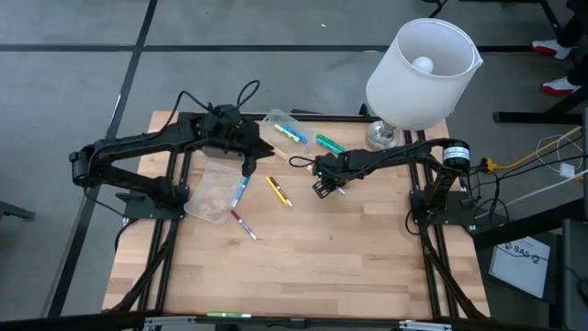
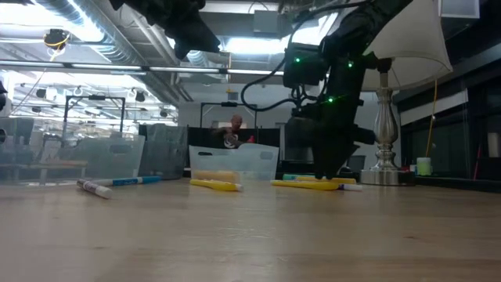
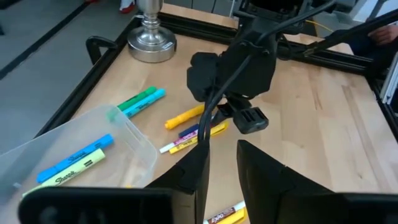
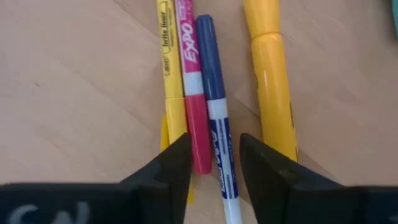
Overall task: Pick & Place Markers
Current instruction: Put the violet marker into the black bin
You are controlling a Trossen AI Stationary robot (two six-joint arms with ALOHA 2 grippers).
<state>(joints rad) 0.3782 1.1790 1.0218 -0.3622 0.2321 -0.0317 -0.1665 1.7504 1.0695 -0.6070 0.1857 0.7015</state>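
Several markers lie on the wooden table. My right gripper (image 1: 326, 187) points down over a cluster of them at mid-table. In the right wrist view its open fingers (image 4: 214, 162) straddle the cap end of a pink marker (image 4: 189, 74) and a blue marker (image 4: 214, 93). A thin yellow marker (image 4: 169, 56) and a thick yellow one (image 4: 270, 81) lie just outside the fingers. Whether the fingers touch any marker, I cannot tell. My left gripper (image 1: 248, 168) hovers open and empty at the left of centre, above a clear container (image 1: 213, 193).
A second clear container (image 1: 280, 122) at the far side holds a blue and a yellow marker (image 3: 74, 158). Green markers (image 1: 329, 142) lie beside it. Loose markers (image 1: 278, 190), (image 1: 241, 191), (image 1: 243, 223) lie mid-table. A white lamp (image 1: 418, 74) stands at the far right.
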